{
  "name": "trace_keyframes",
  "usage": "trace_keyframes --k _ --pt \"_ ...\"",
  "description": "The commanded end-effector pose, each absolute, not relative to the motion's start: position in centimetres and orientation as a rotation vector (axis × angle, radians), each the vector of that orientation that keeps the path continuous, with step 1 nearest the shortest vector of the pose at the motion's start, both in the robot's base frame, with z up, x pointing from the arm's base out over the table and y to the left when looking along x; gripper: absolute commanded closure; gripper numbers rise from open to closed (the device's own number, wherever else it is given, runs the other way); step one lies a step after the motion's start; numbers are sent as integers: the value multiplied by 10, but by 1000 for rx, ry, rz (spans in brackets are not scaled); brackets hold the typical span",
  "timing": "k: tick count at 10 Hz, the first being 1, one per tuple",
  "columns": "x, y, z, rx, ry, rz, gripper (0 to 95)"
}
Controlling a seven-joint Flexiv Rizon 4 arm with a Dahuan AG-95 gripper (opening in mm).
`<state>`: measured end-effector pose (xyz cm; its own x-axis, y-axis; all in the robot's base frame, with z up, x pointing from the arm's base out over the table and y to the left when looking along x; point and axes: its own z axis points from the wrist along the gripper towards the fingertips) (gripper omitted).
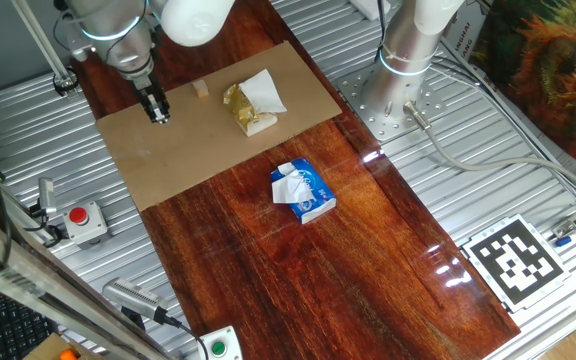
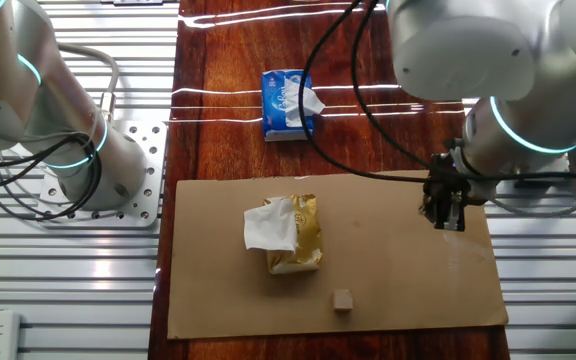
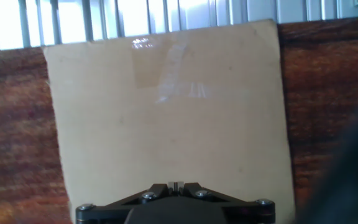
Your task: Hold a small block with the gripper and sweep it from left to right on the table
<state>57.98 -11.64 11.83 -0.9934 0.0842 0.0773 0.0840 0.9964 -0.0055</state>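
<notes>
The small block [image 1: 201,90] is a tiny tan cube lying free on the cardboard sheet [image 1: 168,150] of the red-brown table [image 1: 298,290]. It also shows in the other fixed view [image 2: 343,301], near the sheet's front edge. My gripper [image 1: 158,115] hangs low over the sheet, a short way from the block and not touching it; in the other fixed view [image 2: 446,215] it is near the sheet's right end. In the hand view the fingertips [image 3: 175,185] are pressed together with nothing between them, and only bare cardboard lies below.
A yellowish crumpled lump with white paper [image 1: 251,105] lies on the sheet beside the block. A blue-and-white packet [image 1: 303,190] lies on the bare wood. A second arm column [image 1: 408,50] stands on the ribbed metal surround. A red button box [image 1: 81,217] sits at the left.
</notes>
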Motion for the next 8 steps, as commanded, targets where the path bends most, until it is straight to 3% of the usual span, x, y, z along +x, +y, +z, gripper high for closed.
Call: trace_keyframes --k 1,8 --pt "578 -116 119 -134 -3062 -11 950" --pt "578 -116 119 -146 -3058 -52 950"
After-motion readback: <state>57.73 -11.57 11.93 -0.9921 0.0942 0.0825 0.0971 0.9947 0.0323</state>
